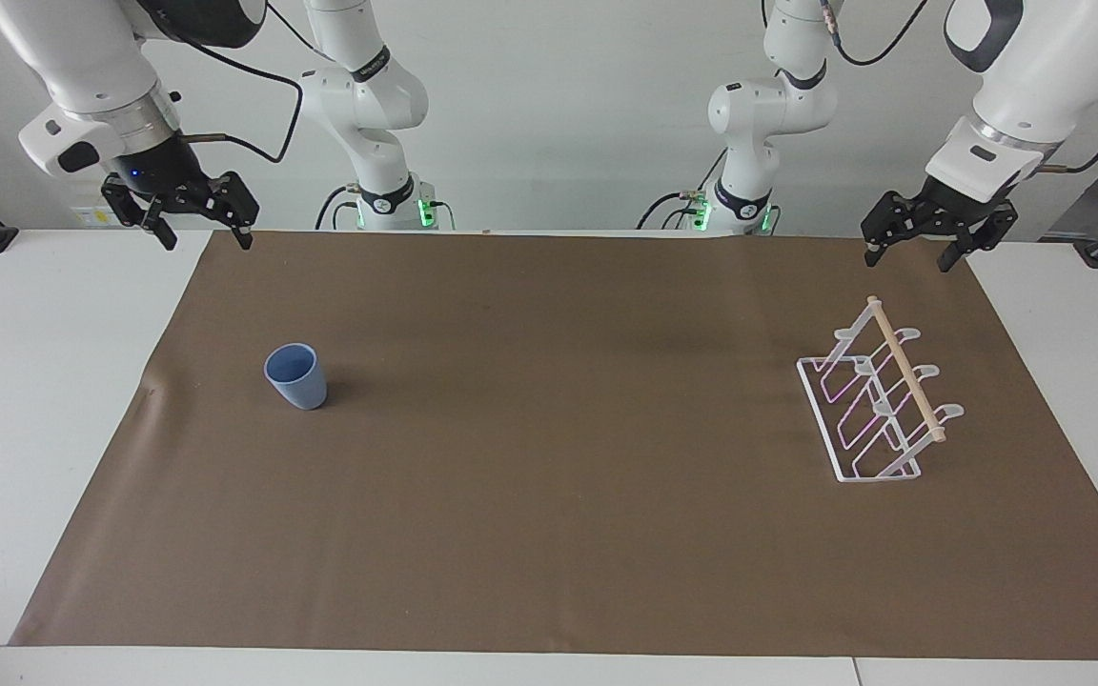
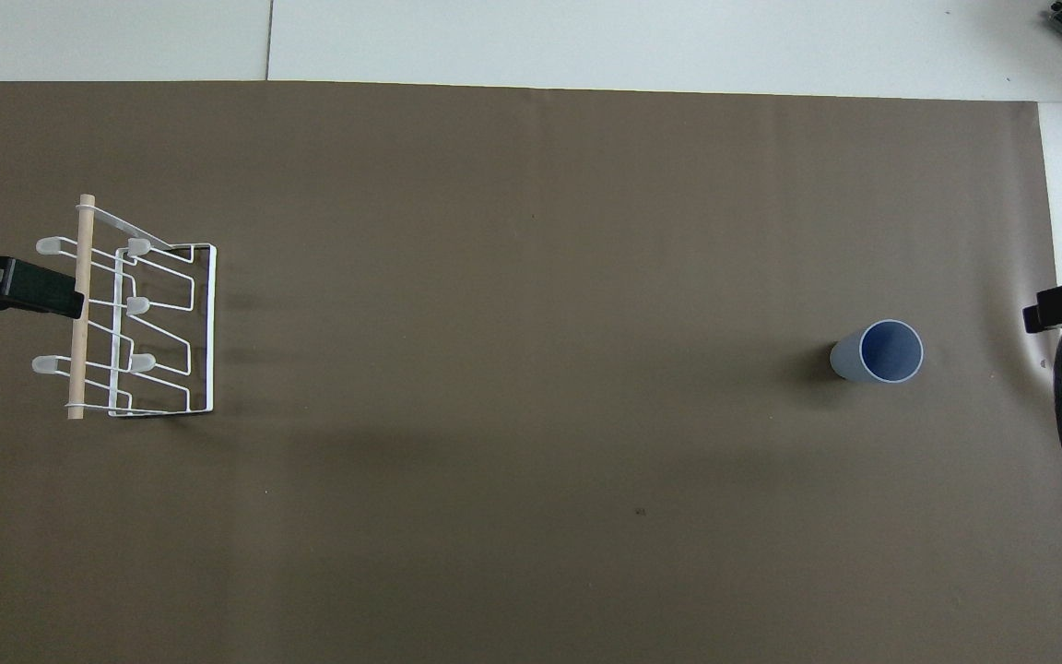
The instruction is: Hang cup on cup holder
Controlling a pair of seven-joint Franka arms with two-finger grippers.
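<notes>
One small cup (image 1: pixel 296 375) stands upright, mouth up, on the brown mat (image 1: pixel 549 534) toward the right arm's end of the desk, well apart from the cup holder (image 1: pixel 883 400) at the left arm's end. It looks light, stiff and smooth, so it may slip or tip; a pinch across its tapered wall near the rim seems the best hold. The right gripper (image 1: pixel 204 236) hangs high just past the mat's short end, beyond the cup, fingers apart and empty. The left gripper (image 1: pixel 906 255) waits raised above the holder's end, fingers apart too.
</notes>
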